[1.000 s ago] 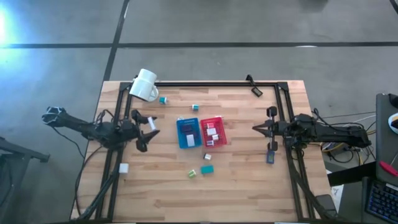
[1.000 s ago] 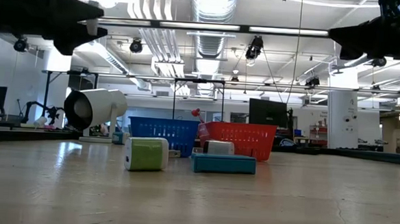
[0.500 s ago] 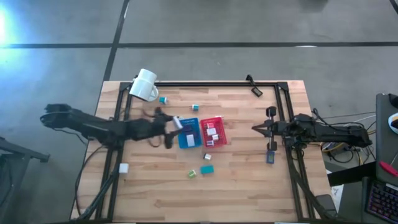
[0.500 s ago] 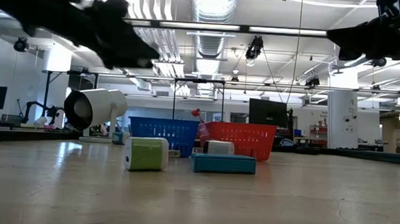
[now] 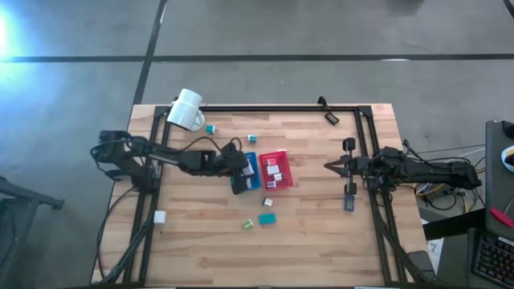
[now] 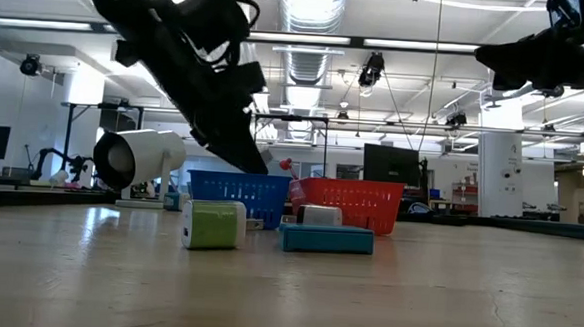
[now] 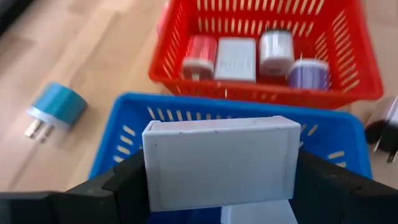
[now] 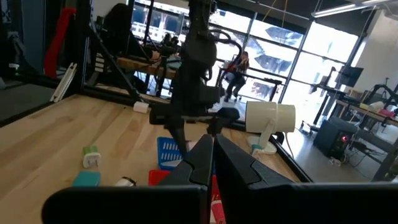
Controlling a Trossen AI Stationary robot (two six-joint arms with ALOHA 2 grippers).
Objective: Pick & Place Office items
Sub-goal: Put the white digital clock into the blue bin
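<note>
Nearest the desk's front edge, a green-and-white block (image 5: 249, 225) and a teal block (image 5: 267, 217) lie side by side, with a small white block (image 5: 267, 202) just behind them. A lone white block (image 5: 159, 217) sits near the left edge.

At mid-desk, the left end effector (image 5: 241, 170) hangs over the blue tray (image 5: 233, 162), its fingers clamped on a white rectangular block (image 7: 221, 162) held above the tray's opening. Touching the blue tray's right side, the red tray (image 5: 283, 170) holds several small items, white, red-and-white and purple (image 7: 309, 73).

The right end effector (image 5: 331, 166) waits near the right edge, well apart from the trays, fingers pressed together.

Farther back, two teal blocks (image 5: 210, 128) (image 5: 251, 139) lie on the wood, and a white lamp-like device stands on its base at the back-left corner.
</note>
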